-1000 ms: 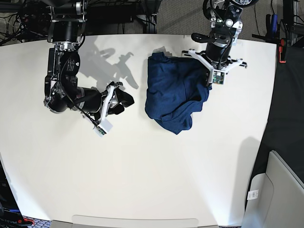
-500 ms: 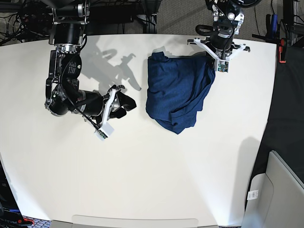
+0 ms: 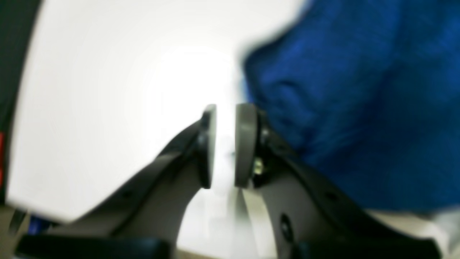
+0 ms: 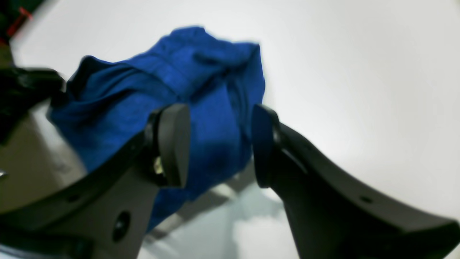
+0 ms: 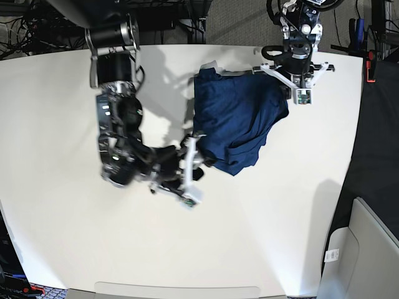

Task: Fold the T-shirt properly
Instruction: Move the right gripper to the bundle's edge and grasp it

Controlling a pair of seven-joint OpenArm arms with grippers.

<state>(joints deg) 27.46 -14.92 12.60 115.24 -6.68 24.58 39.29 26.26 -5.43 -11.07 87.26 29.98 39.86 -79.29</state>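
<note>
A: Nearest to us in the base view is our right gripper (image 5: 194,163), high above the near-left corner of the T-shirt (image 5: 235,118). From its wrist camera the jaws stand wide with nothing between them; the blue cloth shows through the gap but lies beyond the pads, not in them.

B: So which way does the shirt lie from it?

A: Down and away, toward the far edge of the table (image 5: 62,237). The garment sits crumpled on the far middle of the table, its long axis running roughly from the near corner by our right gripper to the far corner by our left gripper (image 5: 302,80).

B: And the left one?

A: It hangs at the far-right corner of the shirt. Its wrist view shows the pads (image 3: 245,144) only a narrow slit apart, bare white table in the gap, and the cloth just beside the right-hand pad, not pinched.

B: Then neither arm holds anything?

A: That is how we read it. We judge the right arm better placed for the near hem, the left for the far corner.
</note>
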